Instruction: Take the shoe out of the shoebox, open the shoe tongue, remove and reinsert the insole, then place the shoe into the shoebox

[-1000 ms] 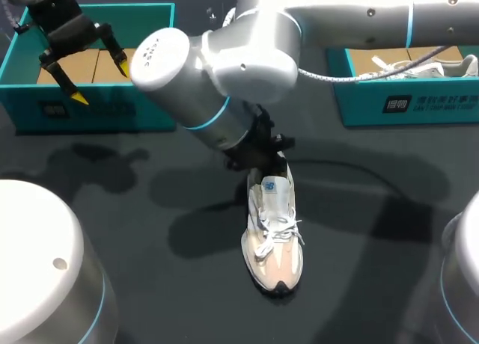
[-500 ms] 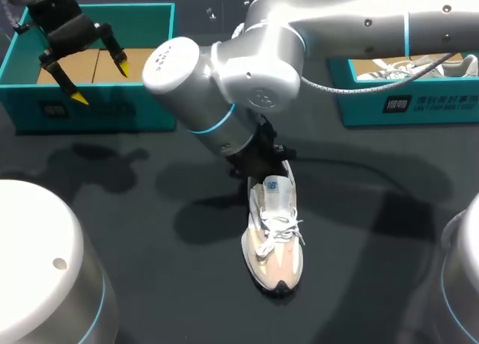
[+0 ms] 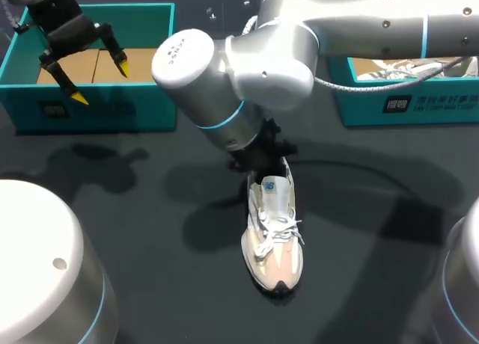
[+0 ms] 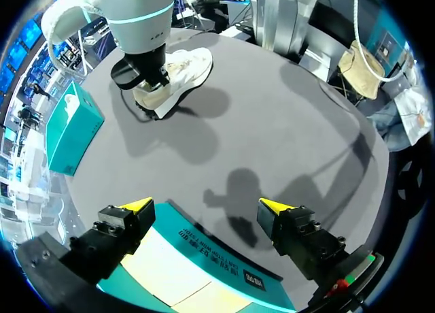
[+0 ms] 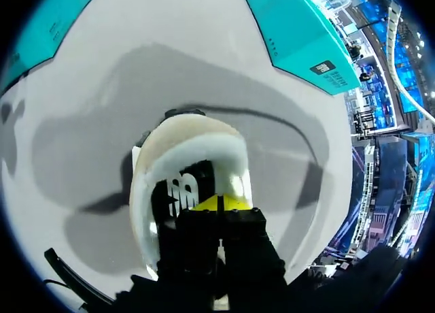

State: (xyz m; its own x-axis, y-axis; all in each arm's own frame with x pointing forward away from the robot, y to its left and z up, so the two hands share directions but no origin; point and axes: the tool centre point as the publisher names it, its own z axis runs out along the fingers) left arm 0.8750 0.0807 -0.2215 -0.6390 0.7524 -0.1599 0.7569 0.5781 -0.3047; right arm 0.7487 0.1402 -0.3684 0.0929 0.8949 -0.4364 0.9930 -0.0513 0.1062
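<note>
A cream and beige shoe (image 3: 274, 239) with white laces stands on the dark table, toe toward the front edge. My right gripper (image 5: 219, 204) is down inside its heel opening, yellow tips pressed together and shut, just above the black insole (image 5: 182, 190). Whether it pinches the insole is hidden. In the head view the right arm covers this gripper. The shoe (image 4: 173, 75) also shows in the left wrist view, with the right arm standing over its heel. My left gripper (image 3: 99, 78) hangs open over the teal shoebox (image 3: 97, 108) at the back left, empty (image 4: 205, 207).
A second teal shoebox (image 3: 404, 97) at the back right holds another pale shoe (image 3: 397, 67). The big arm bases stand at the front left (image 3: 45, 269) and front right (image 3: 460, 284). My right arm's bulky elbow (image 3: 224, 75) spans the table's middle back.
My right arm's elbow has swung a little to the right and up while its gripper stays in the shoe's heel. The shoe and the left arm have not moved.
</note>
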